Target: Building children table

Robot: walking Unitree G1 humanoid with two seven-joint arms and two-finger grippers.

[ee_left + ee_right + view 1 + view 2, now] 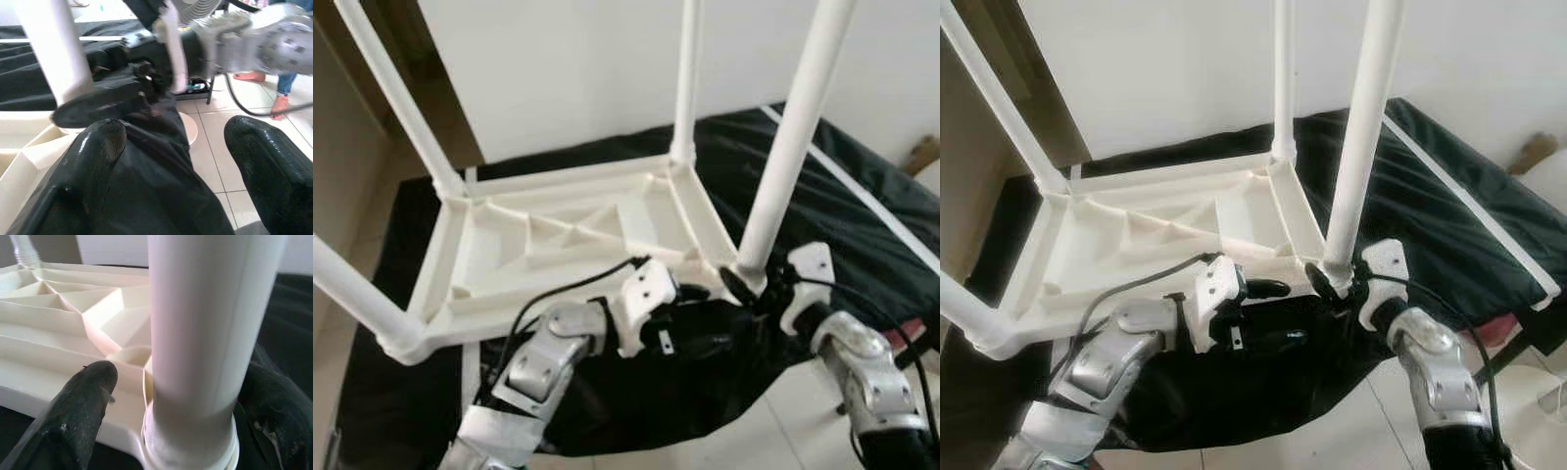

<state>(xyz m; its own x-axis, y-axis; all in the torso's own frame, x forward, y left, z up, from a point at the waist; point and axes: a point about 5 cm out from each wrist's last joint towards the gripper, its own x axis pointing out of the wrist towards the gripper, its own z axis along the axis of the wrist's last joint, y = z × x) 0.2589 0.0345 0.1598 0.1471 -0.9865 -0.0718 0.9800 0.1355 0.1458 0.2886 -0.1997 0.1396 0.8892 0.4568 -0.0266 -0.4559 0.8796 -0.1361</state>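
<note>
Right claw point(756, 286) stands open around the 3 o'clock leg point(790, 147) of the upturned table point(558, 245), left claw point(690, 294) wide; all four legs seem fitted.

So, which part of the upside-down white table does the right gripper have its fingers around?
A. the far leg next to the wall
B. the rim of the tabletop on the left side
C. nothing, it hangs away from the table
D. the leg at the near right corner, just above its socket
D: the right gripper has one black finger on each side of the near right leg, just above its socket in the upturned table.
</note>
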